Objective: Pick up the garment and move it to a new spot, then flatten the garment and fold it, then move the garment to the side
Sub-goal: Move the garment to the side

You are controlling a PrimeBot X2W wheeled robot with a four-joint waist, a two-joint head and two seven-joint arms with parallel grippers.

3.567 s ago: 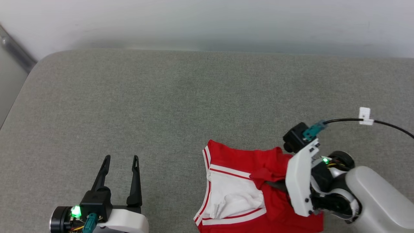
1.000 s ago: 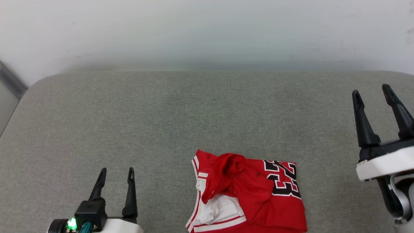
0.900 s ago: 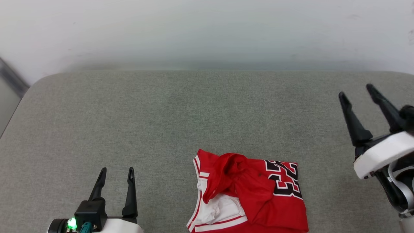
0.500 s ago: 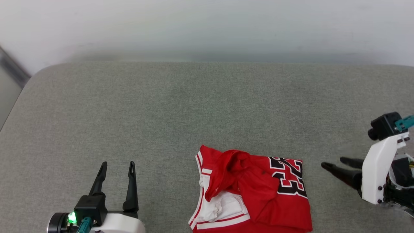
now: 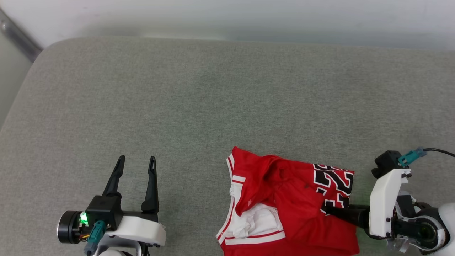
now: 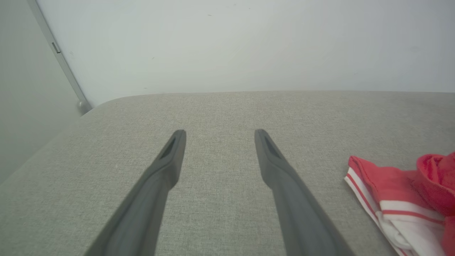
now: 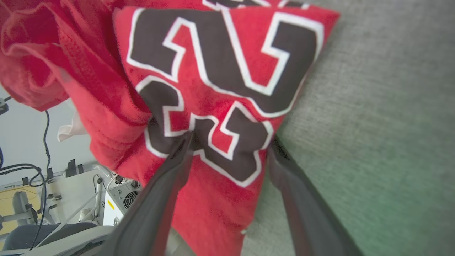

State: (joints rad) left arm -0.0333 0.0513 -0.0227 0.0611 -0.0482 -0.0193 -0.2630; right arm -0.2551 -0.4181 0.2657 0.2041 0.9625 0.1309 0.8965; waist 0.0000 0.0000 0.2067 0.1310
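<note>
Down at the near edge, bunched rather than flat: the garment (image 5: 291, 209), red layers flopped over a white sleeve (image 5: 257, 220), dark numerals (image 5: 332, 177) showing on its right-hand side. Right at that numbered edge, the right jaws, parted and not clamped, straddling the border: one finger on top of the cloth, the other just at the fringe beside the grey. Probably set that way to trap a single edge rather than a fistful of layers. Hard to call whether for a lift to a new spot or a tug to spread things out; fits either. Over to the left, well apart from the cloth, the left jaws, spread wide and holding nothing, hovering well up. Parked aside, most likely, to leave working room and stand ready for a second corner. Beyond both, a long stretch of grey padded surface (image 5: 199, 99), space enough for flattening. Farthest back, the pale wall (image 5: 249, 14).
</note>
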